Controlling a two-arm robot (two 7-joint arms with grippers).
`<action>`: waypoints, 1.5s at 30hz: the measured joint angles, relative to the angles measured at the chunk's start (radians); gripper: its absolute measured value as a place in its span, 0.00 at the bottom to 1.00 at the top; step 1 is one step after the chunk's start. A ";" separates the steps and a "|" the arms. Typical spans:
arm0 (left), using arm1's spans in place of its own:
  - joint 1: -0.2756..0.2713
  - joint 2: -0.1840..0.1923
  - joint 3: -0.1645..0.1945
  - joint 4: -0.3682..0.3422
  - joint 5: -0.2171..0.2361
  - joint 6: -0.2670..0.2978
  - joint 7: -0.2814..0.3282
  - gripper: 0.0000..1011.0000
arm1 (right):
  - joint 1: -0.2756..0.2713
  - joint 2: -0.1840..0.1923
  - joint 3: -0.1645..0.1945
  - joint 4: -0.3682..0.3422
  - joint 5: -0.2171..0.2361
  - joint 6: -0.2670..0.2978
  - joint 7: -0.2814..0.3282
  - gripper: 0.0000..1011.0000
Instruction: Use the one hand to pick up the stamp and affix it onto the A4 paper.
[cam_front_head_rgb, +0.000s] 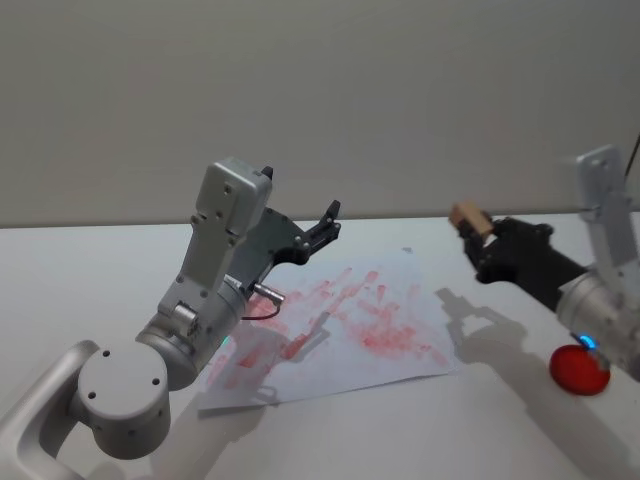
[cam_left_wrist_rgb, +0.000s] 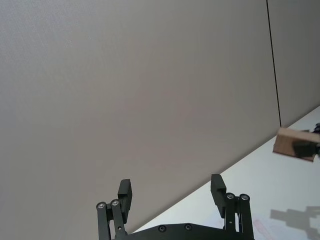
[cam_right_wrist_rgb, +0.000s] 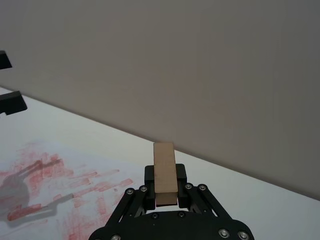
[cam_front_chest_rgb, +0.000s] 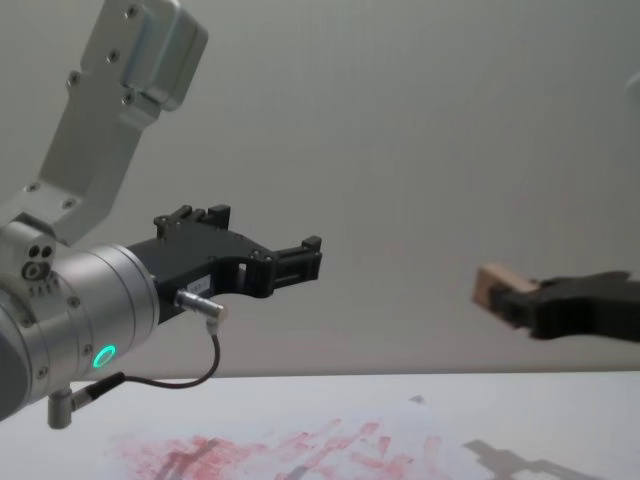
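Note:
The stamp (cam_front_head_rgb: 467, 216), a pale tan block, is held in the air by my right gripper (cam_front_head_rgb: 479, 236), which is shut on it above the table, right of the A4 paper (cam_front_head_rgb: 370, 325). In the right wrist view the stamp (cam_right_wrist_rgb: 165, 170) stands upright between the black fingers (cam_right_wrist_rgb: 181, 176), and the red-smeared A4 paper (cam_right_wrist_rgb: 55, 175) lies below and to one side. From the chest, the stamp (cam_front_chest_rgb: 492, 285) juts from the right gripper (cam_front_chest_rgb: 516, 300). My left gripper (cam_front_head_rgb: 330, 215) hovers above the paper's far left part, open with nothing between its fingers (cam_left_wrist_rgb: 218, 188).
A round red ink pad (cam_front_head_rgb: 579, 369) lies on the white table (cam_front_head_rgb: 90, 270) at the near right, beside my right arm. A plain grey wall (cam_front_head_rgb: 320, 100) stands behind the table. The left arm's elbow (cam_front_head_rgb: 120, 400) fills the near left.

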 joint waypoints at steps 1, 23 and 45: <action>0.000 0.000 0.000 0.000 0.000 0.000 0.000 0.99 | -0.007 0.005 0.004 -0.011 0.005 0.001 -0.010 0.21; 0.000 0.000 0.000 0.000 0.000 0.000 0.000 0.99 | -0.319 0.172 0.127 -0.296 0.198 0.116 -0.287 0.21; 0.000 0.000 0.000 0.000 0.000 0.000 0.000 0.99 | -0.370 0.206 0.141 -0.288 0.205 0.201 -0.279 0.21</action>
